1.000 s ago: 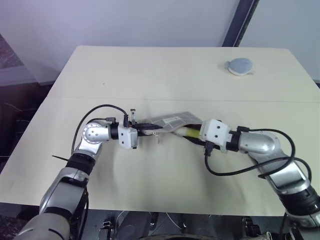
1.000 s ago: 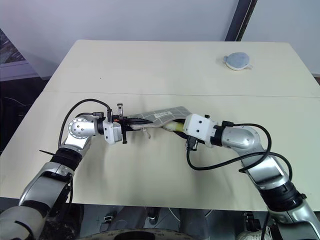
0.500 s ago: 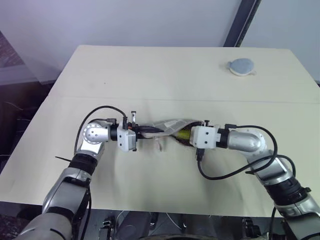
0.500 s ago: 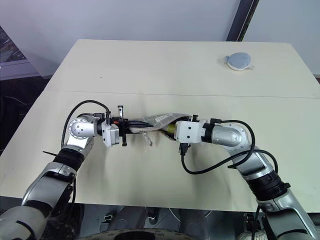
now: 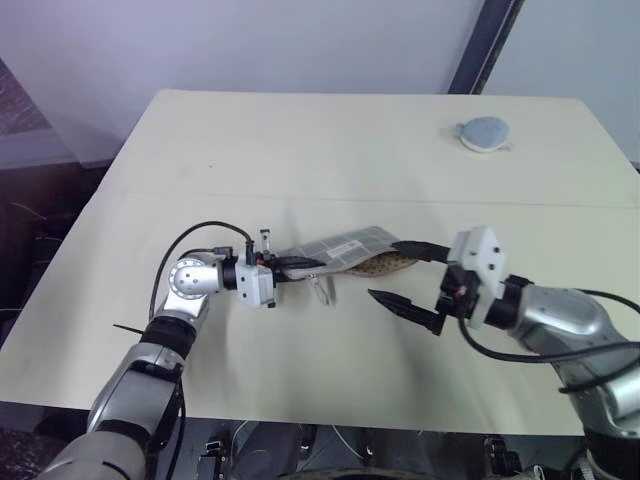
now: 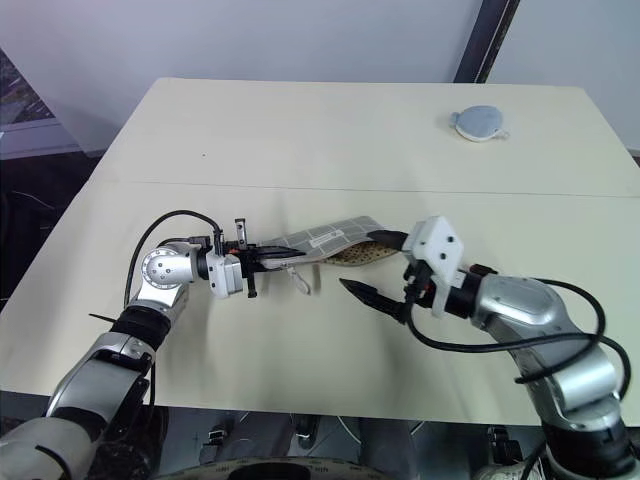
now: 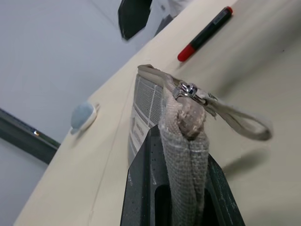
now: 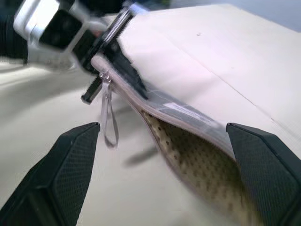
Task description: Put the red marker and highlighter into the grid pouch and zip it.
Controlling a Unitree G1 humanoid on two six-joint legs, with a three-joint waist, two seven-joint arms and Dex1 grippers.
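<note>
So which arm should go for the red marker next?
Right, probably. Its gripper is open and empty by the pouch's mouth, with the red marker lying on the table near it. The left gripper is shut on the pouch's zip end, holding it.

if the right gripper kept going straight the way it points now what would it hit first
Most likely the open mouth of the grey grid-patterned fabric pouch, which lies between the open black fingers of the right gripper and is pinched at its end by the left gripper. Depth is uncertain.
</note>
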